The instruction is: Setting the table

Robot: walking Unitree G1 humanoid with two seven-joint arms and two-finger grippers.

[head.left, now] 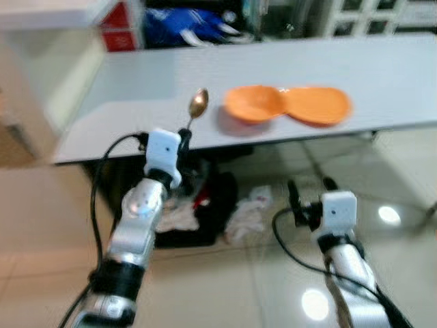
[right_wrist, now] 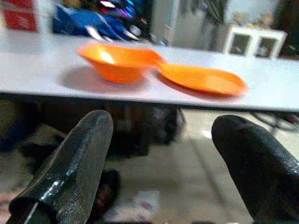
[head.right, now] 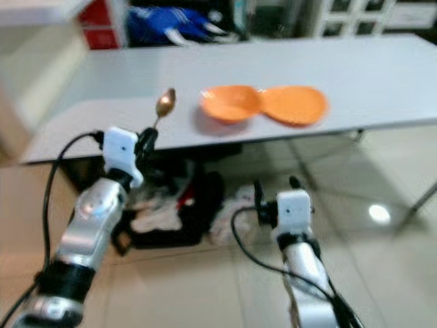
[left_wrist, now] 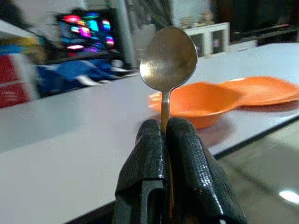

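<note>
Task partway, by judgement: orange bowl (head.left: 254, 104) and orange plate (head.left: 319, 105) already set on grey table (head.left: 123, 82), touching, plate at 3 o'clock of bowl. Spoon (head.left: 197, 106) not yet laid down; held upright over near table edge, at 9 o'clock of bowl.

L gripper (left_wrist: 164, 128): fingers pinched tight on spoon handle, bowl end up.

R gripper (right_wrist: 163, 154): fingers spread wide, nothing held, kept low before table edge, pointed toward bowl and plate.
</note>
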